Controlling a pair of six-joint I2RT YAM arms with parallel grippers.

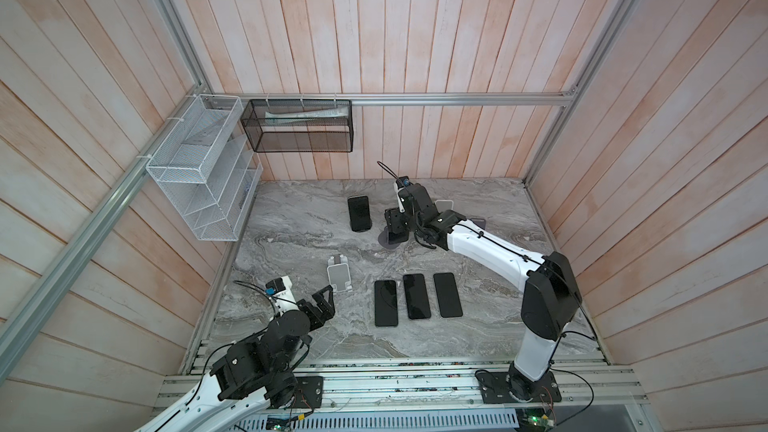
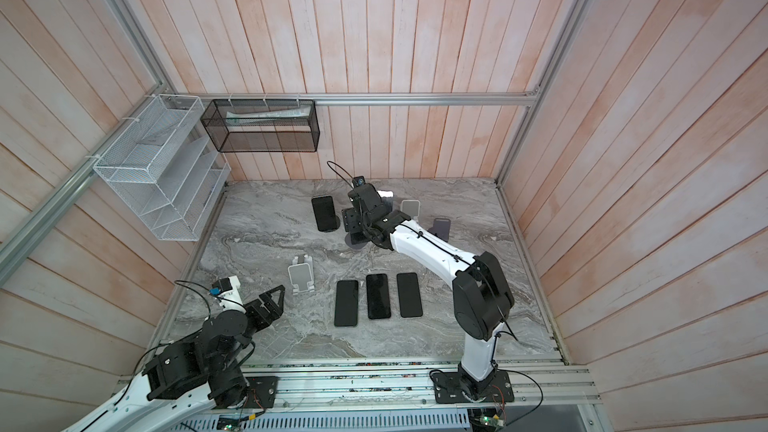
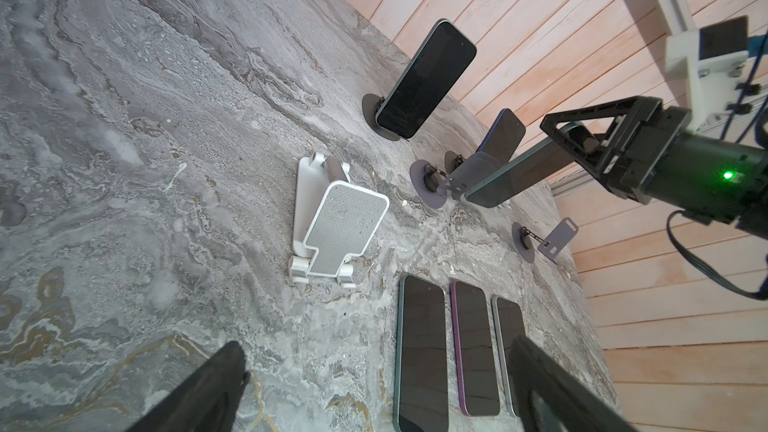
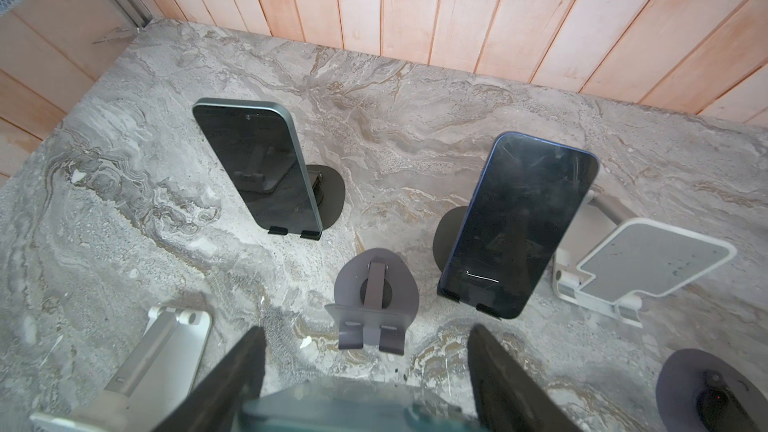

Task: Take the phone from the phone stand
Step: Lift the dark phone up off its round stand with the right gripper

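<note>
Our right gripper (image 4: 366, 330) grips the teal-edged black-screened phone (image 4: 353, 407) by its sides, off and just beside the empty grey round-based stand (image 4: 372, 284), toward 12 o'clock on the grey marble table (image 1: 291, 243). Our left gripper (image 3: 378, 344) gapes wide at 8 o'clock.

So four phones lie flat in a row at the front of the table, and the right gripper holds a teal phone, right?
Not four: three phones lie flat in that row at the front of the table, as both top views show. The right gripper does hold a teal phone, seen in the left wrist view.
</note>
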